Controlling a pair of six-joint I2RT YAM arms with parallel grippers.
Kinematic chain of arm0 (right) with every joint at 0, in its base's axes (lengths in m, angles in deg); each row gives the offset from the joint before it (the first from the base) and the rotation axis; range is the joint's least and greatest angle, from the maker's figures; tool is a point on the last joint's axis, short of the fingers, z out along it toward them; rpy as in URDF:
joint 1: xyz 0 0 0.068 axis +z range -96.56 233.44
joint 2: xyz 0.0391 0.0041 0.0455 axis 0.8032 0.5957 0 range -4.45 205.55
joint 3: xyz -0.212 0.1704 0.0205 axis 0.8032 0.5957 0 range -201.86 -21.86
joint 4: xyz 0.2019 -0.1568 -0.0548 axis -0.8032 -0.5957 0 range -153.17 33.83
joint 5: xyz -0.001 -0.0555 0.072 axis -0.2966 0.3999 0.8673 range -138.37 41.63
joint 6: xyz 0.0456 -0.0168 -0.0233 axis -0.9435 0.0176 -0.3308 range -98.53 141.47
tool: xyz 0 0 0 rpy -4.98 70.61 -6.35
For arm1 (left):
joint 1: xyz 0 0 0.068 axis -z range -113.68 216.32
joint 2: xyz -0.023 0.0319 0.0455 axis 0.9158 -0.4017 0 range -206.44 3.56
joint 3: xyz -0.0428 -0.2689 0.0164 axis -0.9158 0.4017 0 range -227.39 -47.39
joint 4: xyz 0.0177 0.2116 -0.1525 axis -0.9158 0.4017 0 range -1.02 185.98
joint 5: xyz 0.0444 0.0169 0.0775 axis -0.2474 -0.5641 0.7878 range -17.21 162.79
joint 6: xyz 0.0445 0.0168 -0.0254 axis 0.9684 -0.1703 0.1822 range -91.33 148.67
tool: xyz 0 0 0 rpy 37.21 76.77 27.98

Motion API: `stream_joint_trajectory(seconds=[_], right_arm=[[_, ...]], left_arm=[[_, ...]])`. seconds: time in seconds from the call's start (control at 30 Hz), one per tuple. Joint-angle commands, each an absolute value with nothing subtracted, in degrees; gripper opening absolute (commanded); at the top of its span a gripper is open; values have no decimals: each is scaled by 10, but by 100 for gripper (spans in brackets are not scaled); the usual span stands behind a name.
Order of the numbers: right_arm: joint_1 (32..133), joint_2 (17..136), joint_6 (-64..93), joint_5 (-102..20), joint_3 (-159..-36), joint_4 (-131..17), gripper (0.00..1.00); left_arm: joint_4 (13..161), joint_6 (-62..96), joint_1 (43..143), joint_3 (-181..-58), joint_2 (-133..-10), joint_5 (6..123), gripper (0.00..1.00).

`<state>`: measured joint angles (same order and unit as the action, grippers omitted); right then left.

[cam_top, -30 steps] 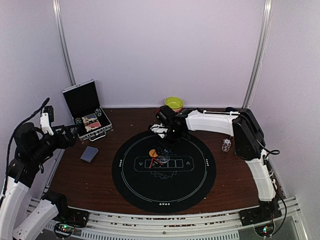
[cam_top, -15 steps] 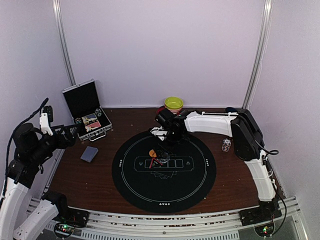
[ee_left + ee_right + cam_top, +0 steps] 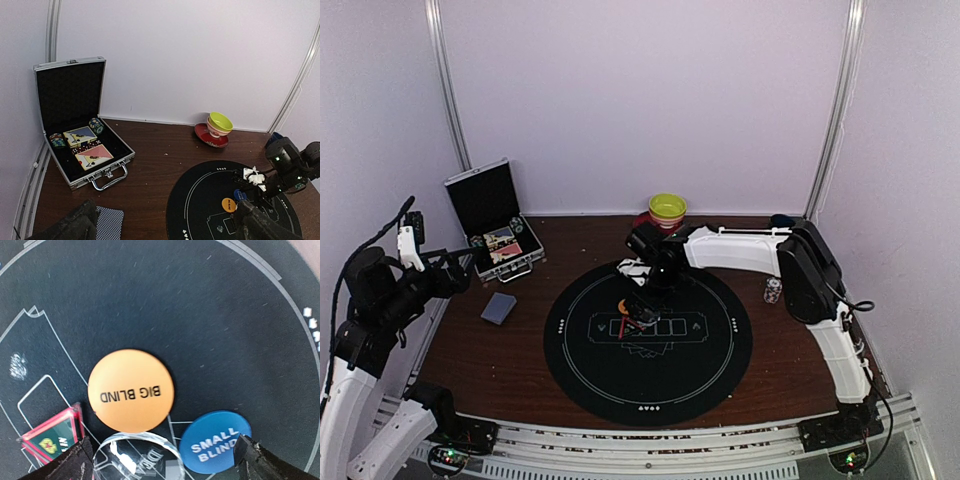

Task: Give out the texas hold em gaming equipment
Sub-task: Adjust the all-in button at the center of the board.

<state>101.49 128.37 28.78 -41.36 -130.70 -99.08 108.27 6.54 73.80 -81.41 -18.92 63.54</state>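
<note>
Right tool [image 3: 165,466] spread wide, empty, low over black mat [image 3: 165,300]. Beneath it: orange disc [image 3: 131,390] marked BIG BLIND. Blue disc [image 3: 215,442] marked SMALL BLIND at its 2 o'clock, just apart. Clear disc [image 3: 137,457] at its 4 o'clock, meeting its edge. Left tool [image 3: 165,216] likewise released, empty, raised off bench [image 3: 790,350] at 9 o'clock side. Card deck [image 3: 499,307] lay at mat's 9 o'clock. Open case [image 3: 495,235] at 10 o'clock held chips [image 3: 96,125] and card packs [image 3: 92,155].

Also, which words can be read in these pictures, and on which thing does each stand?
"BIG BLIND": orange disc, upside down in the right wrist view.
"SMALL BLIND": blue disc.
Clear disc: letters cut off, unreadable.
Red-edged piece: letters cut off, unreadable.
Markings on the mat, top view: too small.
</note>
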Motion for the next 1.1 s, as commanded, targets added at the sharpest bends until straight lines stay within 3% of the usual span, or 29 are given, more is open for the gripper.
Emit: stream_joint_trajectory(seconds=[0.0, 0.5, 1.07], right_arm=[[1024, 1304, 291, -425, -1310, -1022, 100], [1016, 1270, 296, -427, -1302, -1032, 100], [921, 1332, 287, -474, -1470, -1002, 100]], left_arm=[[1052, 73, 732, -808, -185, 636, 98], [1052, 73, 733, -808, -183, 635, 98], [1052, 72, 724, -807, -187, 642, 98]])
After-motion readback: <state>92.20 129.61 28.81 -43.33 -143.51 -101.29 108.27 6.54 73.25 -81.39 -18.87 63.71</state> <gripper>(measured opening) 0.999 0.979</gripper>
